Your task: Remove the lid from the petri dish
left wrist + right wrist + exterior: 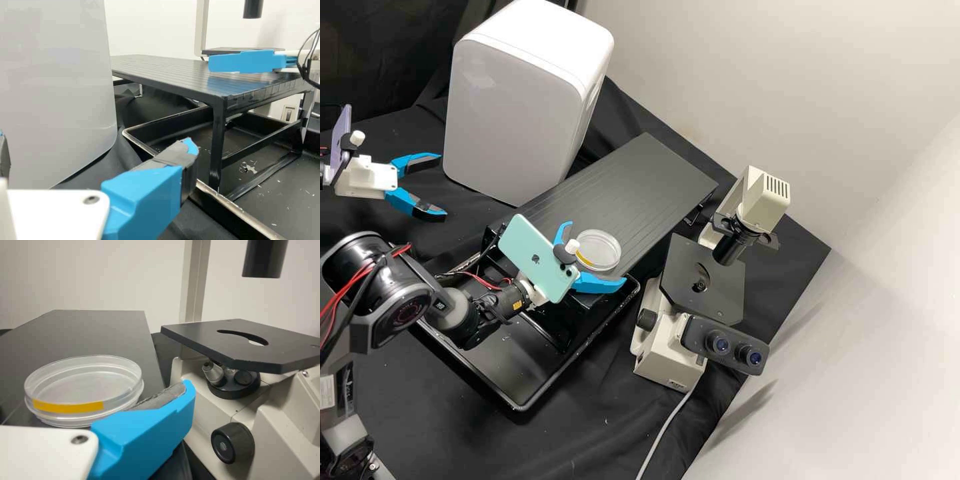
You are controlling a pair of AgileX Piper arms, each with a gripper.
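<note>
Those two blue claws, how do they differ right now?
The left gripper hangs beside the white box, off the rack; the right gripper is over the rack, close up to the petri dish. The left gripper is open with nothing in it; the right is open too, not gripping the dish. Both are white and blue.

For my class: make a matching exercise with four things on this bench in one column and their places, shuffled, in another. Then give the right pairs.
1 petri dish
2 microscope
3 white box
4 left gripper

A on the black cloth, right of the shelf
B left of the white box, fingers apart
C on the shelf's near end
D on the black cloth, left of the shelf

Pairs: 1-C, 2-A, 3-D, 4-B
</note>
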